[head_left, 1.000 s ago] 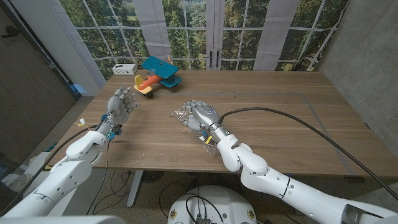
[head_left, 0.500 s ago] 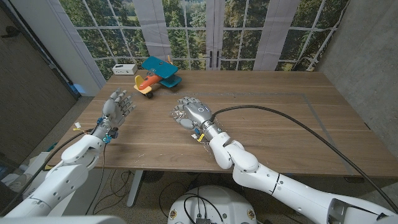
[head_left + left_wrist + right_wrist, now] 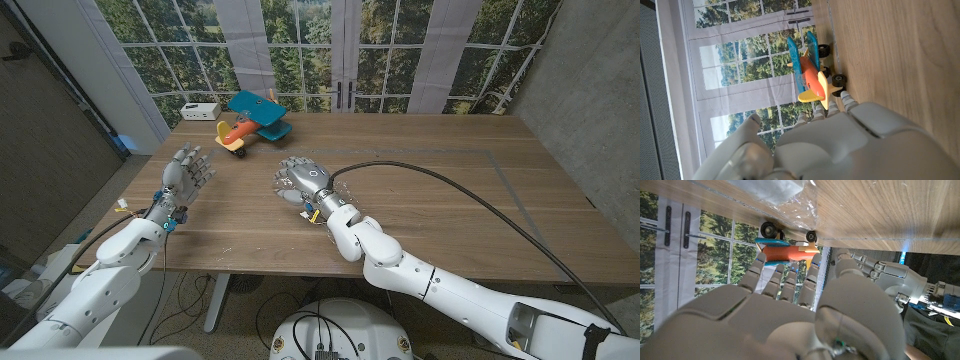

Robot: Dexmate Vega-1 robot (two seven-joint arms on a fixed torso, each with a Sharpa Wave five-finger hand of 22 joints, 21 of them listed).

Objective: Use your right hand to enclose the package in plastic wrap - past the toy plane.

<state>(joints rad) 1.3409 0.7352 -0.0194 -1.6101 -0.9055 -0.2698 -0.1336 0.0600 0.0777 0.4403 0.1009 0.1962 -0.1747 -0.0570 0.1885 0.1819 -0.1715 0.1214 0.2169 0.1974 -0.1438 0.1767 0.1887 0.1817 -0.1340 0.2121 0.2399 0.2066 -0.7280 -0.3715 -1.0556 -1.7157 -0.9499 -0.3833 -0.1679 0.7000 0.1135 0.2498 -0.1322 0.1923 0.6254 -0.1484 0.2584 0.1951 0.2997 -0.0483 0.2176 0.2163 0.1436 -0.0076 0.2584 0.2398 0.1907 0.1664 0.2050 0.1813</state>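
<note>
The toy plane [image 3: 255, 125], blue-winged with an orange body, stands at the far left of the table; it also appears in the left wrist view as the plane [image 3: 812, 75] and in the right wrist view as the plane [image 3: 787, 250]. The plastic-wrapped package [image 3: 284, 196] lies at the table's middle, mostly hidden under my right hand [image 3: 305, 180]. That hand is over it with its fingers stretched toward the plane and gripping nothing. In the right wrist view the crinkled wrap [image 3: 780, 192] lies just past my right hand [image 3: 790, 320]. My left hand [image 3: 186, 170] is at the left, fingers spread, holding nothing.
A small white box [image 3: 200, 110] sits at the table's [image 3: 450, 200] far left corner, beside the plane. A black cable [image 3: 470, 200] runs from my right wrist across the table's right half. Windows stand behind the far edge.
My right hand has slid left and farther over the package, toward the plane, covering more of the wrap. My left hand has drifted slightly left.
</note>
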